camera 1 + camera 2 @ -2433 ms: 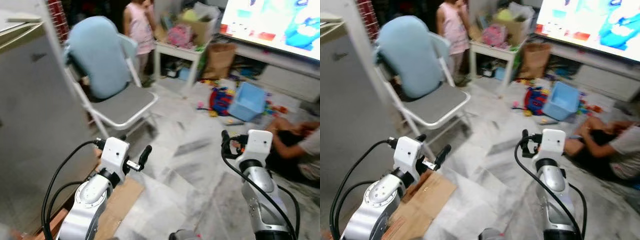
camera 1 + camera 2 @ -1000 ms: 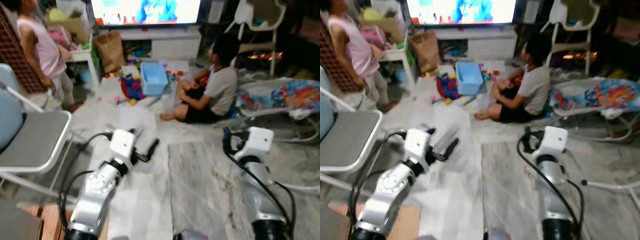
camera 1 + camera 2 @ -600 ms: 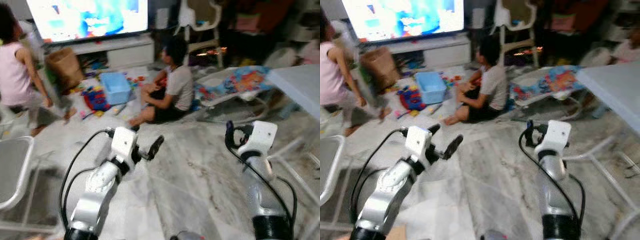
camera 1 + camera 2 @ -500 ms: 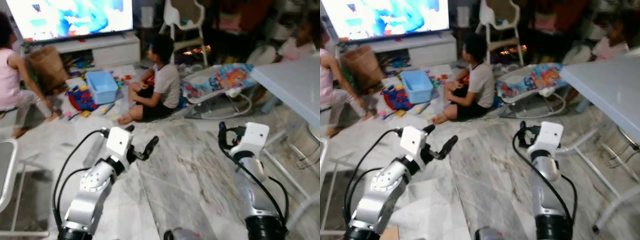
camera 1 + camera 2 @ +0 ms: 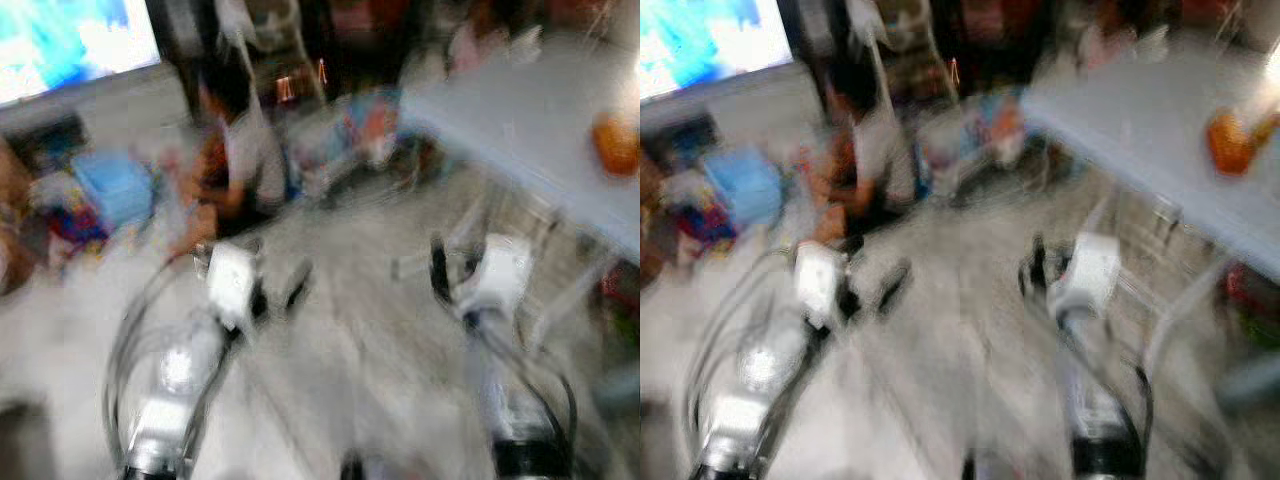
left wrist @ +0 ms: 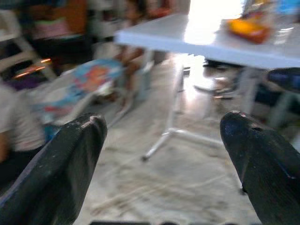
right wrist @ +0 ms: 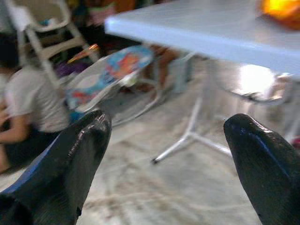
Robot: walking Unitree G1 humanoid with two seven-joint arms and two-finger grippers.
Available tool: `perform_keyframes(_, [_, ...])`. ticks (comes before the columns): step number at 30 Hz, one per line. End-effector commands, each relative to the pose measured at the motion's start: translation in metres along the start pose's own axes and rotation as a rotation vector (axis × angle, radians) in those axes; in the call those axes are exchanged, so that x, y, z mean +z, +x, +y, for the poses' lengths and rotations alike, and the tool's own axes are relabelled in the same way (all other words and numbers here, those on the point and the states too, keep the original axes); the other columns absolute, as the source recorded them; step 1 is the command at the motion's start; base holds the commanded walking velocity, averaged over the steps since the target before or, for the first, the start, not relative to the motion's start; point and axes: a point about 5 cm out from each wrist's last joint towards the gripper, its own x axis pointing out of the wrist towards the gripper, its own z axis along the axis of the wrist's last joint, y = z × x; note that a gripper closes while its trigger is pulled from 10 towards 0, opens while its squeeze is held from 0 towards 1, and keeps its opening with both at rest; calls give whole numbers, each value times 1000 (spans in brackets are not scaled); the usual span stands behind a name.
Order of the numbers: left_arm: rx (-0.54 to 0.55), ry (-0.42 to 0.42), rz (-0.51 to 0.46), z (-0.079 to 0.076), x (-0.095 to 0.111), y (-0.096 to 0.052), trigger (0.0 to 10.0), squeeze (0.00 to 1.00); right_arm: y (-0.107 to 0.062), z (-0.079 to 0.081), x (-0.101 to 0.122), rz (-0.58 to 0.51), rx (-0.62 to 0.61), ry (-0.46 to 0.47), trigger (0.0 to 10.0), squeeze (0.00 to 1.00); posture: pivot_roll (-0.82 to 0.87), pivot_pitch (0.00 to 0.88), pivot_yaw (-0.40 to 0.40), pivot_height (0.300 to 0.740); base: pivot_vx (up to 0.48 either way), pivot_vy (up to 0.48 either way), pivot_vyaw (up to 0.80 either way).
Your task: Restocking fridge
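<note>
The eye views are smeared by motion. Both arms are held out in front of me over a marble floor. My left gripper (image 5: 292,283) is open with nothing between its fingers (image 6: 65,159). My right gripper (image 5: 438,268) is open too, its fingers (image 7: 70,154) wide apart and empty. Ahead on the right stands a pale grey table (image 5: 520,120) with an orange thing (image 5: 615,142) on it. The wrist views show the same table (image 6: 197,40) and the orange thing (image 7: 281,7) on its top.
A person (image 5: 235,150) sits on the floor ahead, by a blue bin (image 5: 110,185) and scattered toys. A lit screen (image 5: 70,40) is at the back left. A colourful baby bouncer (image 7: 112,70) and a high chair (image 7: 42,28) stand behind. The table's metal legs (image 6: 173,122) reach the floor.
The whole picture has swung right: the folding chair and the standing person have left the frame, and the grey table with the orange thing has come in. Both arms keep their pose.
</note>
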Motion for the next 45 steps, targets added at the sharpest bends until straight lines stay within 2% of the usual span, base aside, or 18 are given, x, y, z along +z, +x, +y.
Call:
perform_keyframes(1, [10,20,0,6,3,-3,10000,0,1,5,5,-21,13,8,10000,0,-1,0,-1,740,281,0,-800])
perform_keyframes(7, [7,20,2,4,3,-3,10000,0,2,6,6,-23,14,7,10000,0,0,0,-1,740,297,0,-693])
perform_keyframes(30, [-3,29,0,0,5,3,10000,0,4,10,10,-44,21,-8,10000,0,-11,0,2,740,395,0,0])
perform_keyframes(34, [-1,31,1,0,5,5,10000,0,6,11,12,-53,24,-6,10000,0,-14,0,1,740,439,0,-525])
perform_keyframes(45, [-9,33,1,-3,5,8,10000,0,9,15,16,-71,37,-30,10000,0,-17,0,0,740,383,287,-152])
